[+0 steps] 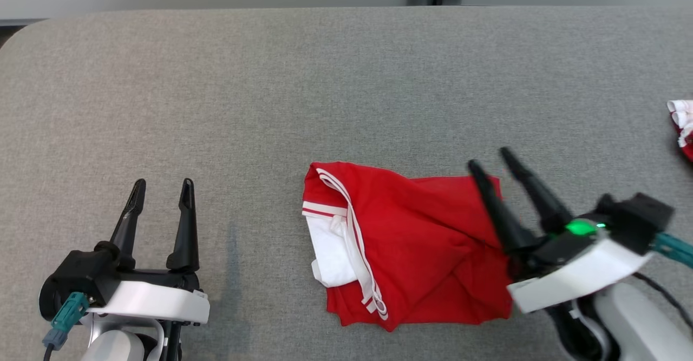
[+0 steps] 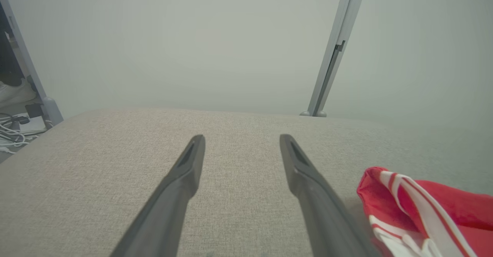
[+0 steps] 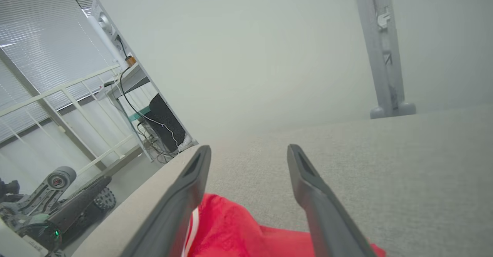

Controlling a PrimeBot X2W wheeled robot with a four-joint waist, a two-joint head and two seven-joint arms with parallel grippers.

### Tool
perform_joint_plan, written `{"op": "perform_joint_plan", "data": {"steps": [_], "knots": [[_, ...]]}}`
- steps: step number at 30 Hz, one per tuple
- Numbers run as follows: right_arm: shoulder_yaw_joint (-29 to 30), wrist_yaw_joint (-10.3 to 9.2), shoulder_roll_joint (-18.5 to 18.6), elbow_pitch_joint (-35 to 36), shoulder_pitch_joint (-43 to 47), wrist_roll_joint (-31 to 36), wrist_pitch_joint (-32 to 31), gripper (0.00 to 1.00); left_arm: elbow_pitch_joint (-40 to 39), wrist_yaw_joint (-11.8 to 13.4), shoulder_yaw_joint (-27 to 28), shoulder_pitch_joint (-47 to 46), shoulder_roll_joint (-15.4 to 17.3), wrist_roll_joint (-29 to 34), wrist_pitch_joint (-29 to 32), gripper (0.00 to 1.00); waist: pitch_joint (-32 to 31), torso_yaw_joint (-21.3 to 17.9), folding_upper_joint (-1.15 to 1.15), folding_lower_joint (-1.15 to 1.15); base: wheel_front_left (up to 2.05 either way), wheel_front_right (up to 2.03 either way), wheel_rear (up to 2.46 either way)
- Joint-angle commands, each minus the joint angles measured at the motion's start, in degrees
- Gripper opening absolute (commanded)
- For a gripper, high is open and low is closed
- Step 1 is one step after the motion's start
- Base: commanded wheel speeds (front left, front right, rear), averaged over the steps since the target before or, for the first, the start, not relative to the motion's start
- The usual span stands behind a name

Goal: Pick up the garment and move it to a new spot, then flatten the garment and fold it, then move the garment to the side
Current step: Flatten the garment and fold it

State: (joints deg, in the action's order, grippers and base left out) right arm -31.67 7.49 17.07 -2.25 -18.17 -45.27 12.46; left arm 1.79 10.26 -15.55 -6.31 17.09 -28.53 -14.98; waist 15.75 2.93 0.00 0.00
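Black, long and tapered, the fingers of the right gripper (image 1: 490, 158) stand wide apart with nothing pinched between them. In the head view they point up and to the left over the right edge of the garment (image 1: 422, 242). Neither fingertip touches the cloth. In the right wrist view this gripper (image 3: 249, 147) shows bare table between its tips and red fabric (image 3: 231, 226) low between the finger bases.

The left gripper (image 1: 163, 182) is equally wide and holds nothing. It sits well apart from the garment, at the lower left, over bare table. The left wrist view has its fingers (image 2: 242, 137) pointing across the surface, with the garment's striped edge (image 2: 423, 210) just to their right.

The garment is thin red cloth with white stripes and a white lining showing on its left side. It lies in a rough, creased rectangle near the table's front edge, right of centre.

The table (image 1: 325, 79) is covered in grey woven fabric, matte and flat, with a rounded far-left corner. A second red and white cloth (image 1: 683, 125) lies at the right edge.

Beyond the table we note pale frosted panels joined by a grey post (image 2: 331, 56). White cables (image 2: 11, 130) lie on the floor. The right wrist view adds window blinds (image 3: 34, 37) and a wheeled machine (image 3: 57, 195).
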Motion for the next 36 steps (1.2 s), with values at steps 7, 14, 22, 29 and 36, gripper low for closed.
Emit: {"op": "perform_joint_plan", "data": {"steps": [7, 14, 22, 29, 36], "knots": [[20.4, 0.01, -0.7, 2.5, 7.9, 14.2, 1.7, 1.00, -0.8, 1.0, 0.6, 1.4, 0.8, 0.3, -0.2, 1.00, -2.1, -1.8, 0.00, 0.00, 0.00, 0.00, 0.00], [29.8, 0.01, -1.5, 4.9, 14.2, 21.5, -1.8, 1.00, -1.6, 1.3, 0.3, 2.7, 1.6, 0.7, 0.1, 1.00, -3.7, -2.3, 0.00, 0.00, 0.00, 0.00, 0.00], [34.0, 0.01, -3.1, 6.5, 18.5, 23.2, -3.7, 1.00, -3.0, 2.0, 0.0, 4.7, 2.4, 0.8, 1.1, 1.00, -4.5, -2.8, 0.00, 0.00, 0.00, 0.00, 0.00], [34.2, 0.01, -3.6, 6.7, 19.0, 23.4, -4.1, 1.00, -4.1, 2.5, -0.4, 5.8, 2.5, 0.5, 1.6, 1.00, -4.7, -2.6, 0.00, 0.00, 0.00, 0.00, 0.00], [33.6, 0.01, -3.7, 6.2, 18.4, 22.9, -5.2, 1.00, -4.7, 2.8, -0.7, 5.7, 2.6, 0.3, 2.1, 1.00, -4.6, -2.4, 0.00, 0.00, 0.00, 0.00, 0.00]]}}
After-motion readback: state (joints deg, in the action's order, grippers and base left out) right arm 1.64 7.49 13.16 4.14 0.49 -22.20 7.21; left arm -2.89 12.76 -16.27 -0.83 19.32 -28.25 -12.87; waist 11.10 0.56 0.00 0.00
